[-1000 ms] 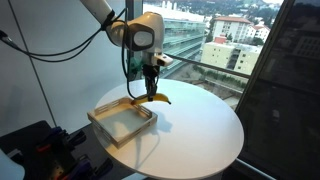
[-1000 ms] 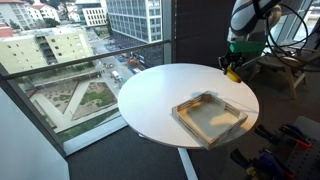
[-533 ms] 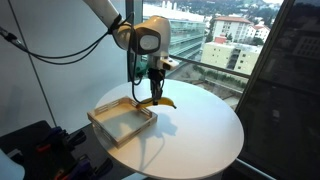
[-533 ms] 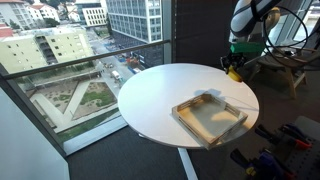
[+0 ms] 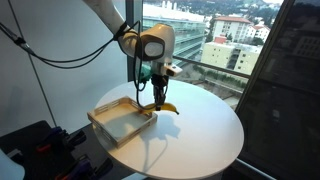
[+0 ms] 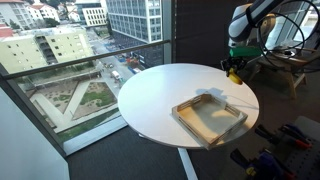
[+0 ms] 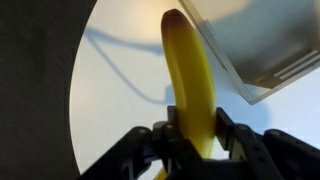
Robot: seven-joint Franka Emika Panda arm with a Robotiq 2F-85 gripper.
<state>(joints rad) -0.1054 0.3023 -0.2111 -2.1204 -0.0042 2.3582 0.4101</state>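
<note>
- Yellow banana (image 7: 190,70), seen close up in the wrist view: the gripper (image 7: 192,135) has its dark fingers clamped on the middle, and the fruit points away from the camera.
- The pinch looks the same as a moment ago; nothing has slipped and the jaws have not eased.
- What has changed is the place. In an exterior view the arm has swung a little away from the wooden tray (image 5: 103,130), and the banana (image 5: 165,108) that hung by the tray's far corner now hangs just beside it, over bare tabletop.
- A shadow lies on the white table (image 7: 110,80) apart from the fruit, so I judge the banana is in the air and not resting on anything.
- For the carrying in hand, that means the fruit is clear of the tray wall (image 7: 250,85) and is not inside the tray; it counts as held, not placed.
- Further off, the round table (image 6: 150,95) shows the tray (image 6: 190,100) toward one edge, with the gripper (image 6: 234,68) and a scrap of yellow (image 6: 232,72) just past its far corner.
- Beyond that, the window (image 6: 80,60) and the city blocks below.
</note>
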